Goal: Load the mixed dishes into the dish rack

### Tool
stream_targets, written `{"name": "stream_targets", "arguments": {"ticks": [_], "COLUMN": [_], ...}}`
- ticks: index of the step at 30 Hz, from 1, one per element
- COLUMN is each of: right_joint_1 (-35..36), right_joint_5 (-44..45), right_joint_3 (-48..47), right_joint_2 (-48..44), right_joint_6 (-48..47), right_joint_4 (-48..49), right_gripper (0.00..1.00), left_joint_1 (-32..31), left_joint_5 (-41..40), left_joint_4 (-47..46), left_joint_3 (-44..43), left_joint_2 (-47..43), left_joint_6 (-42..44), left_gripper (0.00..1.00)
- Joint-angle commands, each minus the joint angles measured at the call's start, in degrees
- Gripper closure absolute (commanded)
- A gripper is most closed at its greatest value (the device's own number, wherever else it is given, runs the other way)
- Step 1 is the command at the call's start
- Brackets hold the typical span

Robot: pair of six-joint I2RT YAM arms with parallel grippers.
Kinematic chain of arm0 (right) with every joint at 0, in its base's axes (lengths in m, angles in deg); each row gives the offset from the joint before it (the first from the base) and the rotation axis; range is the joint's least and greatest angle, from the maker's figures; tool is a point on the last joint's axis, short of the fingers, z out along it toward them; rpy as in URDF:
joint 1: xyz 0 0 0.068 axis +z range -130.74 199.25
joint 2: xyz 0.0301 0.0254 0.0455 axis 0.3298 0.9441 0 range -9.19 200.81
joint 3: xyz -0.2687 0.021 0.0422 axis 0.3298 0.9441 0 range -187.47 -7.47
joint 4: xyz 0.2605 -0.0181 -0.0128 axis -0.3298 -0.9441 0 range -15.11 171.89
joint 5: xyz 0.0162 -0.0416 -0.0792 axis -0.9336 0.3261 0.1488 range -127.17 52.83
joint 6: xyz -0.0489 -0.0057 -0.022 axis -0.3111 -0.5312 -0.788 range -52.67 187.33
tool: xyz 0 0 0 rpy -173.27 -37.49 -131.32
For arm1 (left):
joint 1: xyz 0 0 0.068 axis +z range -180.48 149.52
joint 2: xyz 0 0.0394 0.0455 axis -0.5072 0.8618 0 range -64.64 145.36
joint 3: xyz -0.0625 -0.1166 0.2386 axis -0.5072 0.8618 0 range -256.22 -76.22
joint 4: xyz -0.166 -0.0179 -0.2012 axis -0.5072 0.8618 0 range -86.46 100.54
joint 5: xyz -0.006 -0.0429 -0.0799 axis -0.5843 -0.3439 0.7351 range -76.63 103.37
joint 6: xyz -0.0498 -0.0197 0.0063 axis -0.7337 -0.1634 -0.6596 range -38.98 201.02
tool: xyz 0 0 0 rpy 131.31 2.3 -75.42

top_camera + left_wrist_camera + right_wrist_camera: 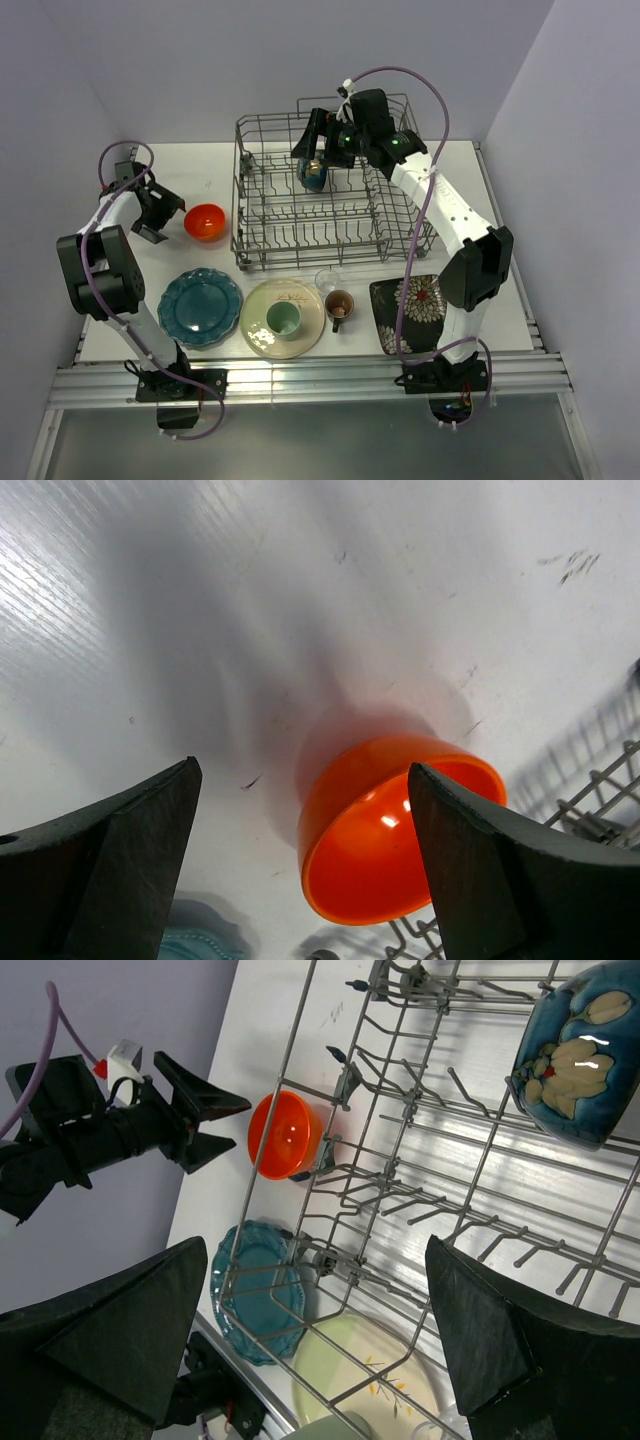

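The red-orange bowl (205, 222) sits on the table left of the dish rack (300, 262). My left gripper (170, 220) is open just left of it. In the left wrist view the bowl (385, 830) lies ahead between the spread fingers of the left gripper (302, 780), nearer the right one. My right gripper (318, 155) hangs open over the rack's back, above the dark bowl (313, 177), which rests on its side inside. In the right wrist view the dark bowl (575, 1055) is blue with pale flowers, and nothing is in the right gripper (318, 1260).
Along the front lie a teal scalloped plate (200, 307), a cream round plate (260, 335) carrying a pale green cup (283, 318), a clear glass (326, 280), a brown mug (339, 308) and a black square floral plate (408, 312). Walls close in the back and both sides.
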Motion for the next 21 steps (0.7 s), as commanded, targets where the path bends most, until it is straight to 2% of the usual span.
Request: {"name": "stream_targets", "arguments": {"ticks": [1, 8, 16, 19, 21], "right_joint_1": [-0.02, 0.42, 0.86, 1.12, 1.56], "right_joint_5": [0.43, 0.87, 1.66, 2.18, 2.62], "right_joint_3": [-1.47, -2.26, -1.38, -2.17, -2.96], "right_joint_2": [-2.0, -1.92, -3.32, -3.5, -3.76], "right_joint_6": [-0.79, -0.52, -0.88, -1.4, -2.02], "right_joint_4": [0.34, -0.27, -1.32, -2.73, -4.13], "right_gripper": [0.03, 0.04, 0.04, 0.04, 0.04], "left_joint_1": [-1.64, -2.44, -2.44, -2.35, -2.44], "left_joint_5": [0.96, 2.54, -1.05, -1.41, -1.32], "left_joint_4": [-3.84, -7.7, -5.42, -5.43, -5.51], "left_joint_3": [1.85, 5.81, 2.39, 0.02, -1.91], "left_joint_2": [-4.27, -6.21, -1.65, 0.9, 2.22], "left_joint_6": [3.58, 5.96, 7.27, 8.33, 8.77], "left_gripper": [0.1, 0.1, 0.15, 0.23, 0.34]}}
